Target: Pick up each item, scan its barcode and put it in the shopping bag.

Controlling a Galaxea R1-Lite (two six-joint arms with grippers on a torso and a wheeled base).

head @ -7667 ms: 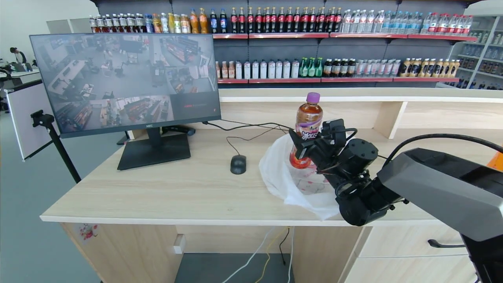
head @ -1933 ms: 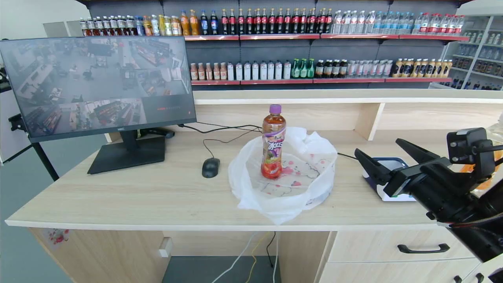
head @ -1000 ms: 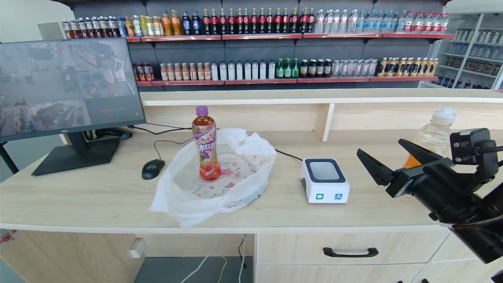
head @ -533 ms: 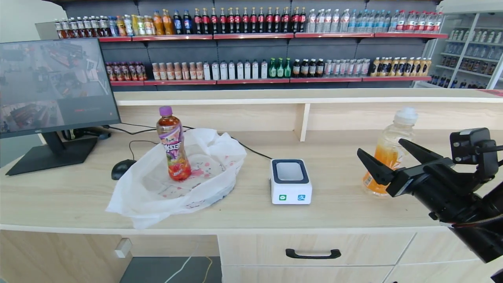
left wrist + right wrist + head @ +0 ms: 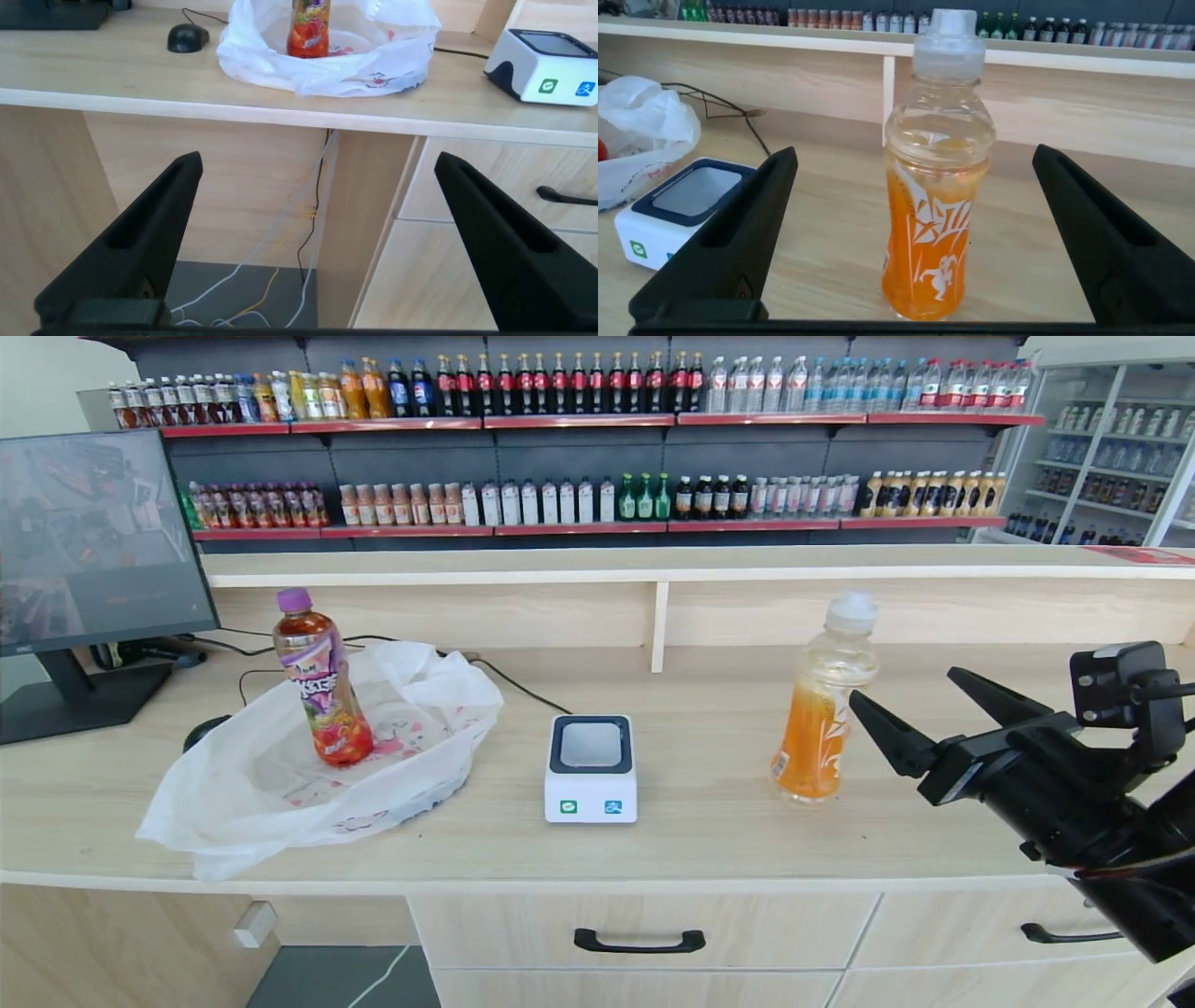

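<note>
right gripper point(image 5: 904, 686), jaws wide, faced the orange bottle point(image 5: 822, 709), which stood upright toward the right end of the counter point(image 5: 709, 845). a sound grasp would centre the jaws on its waist, keeping it plumb and the label free for the scanner point(image 5: 591, 770).

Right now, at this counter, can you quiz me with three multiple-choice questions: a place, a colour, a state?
1. The barcode scanner sits: A between shopping bag and orange drink bottle; B inside the bag; C on the floor.
2. That bottle's cap: A purple; B white; C green.
3. The right gripper is: A gripping the bottle; B gripping the scanner; C open, empty.
1 A, both flank it on the counter. 2 B, white top. 3 C, jaws apart, nothing between.
</note>
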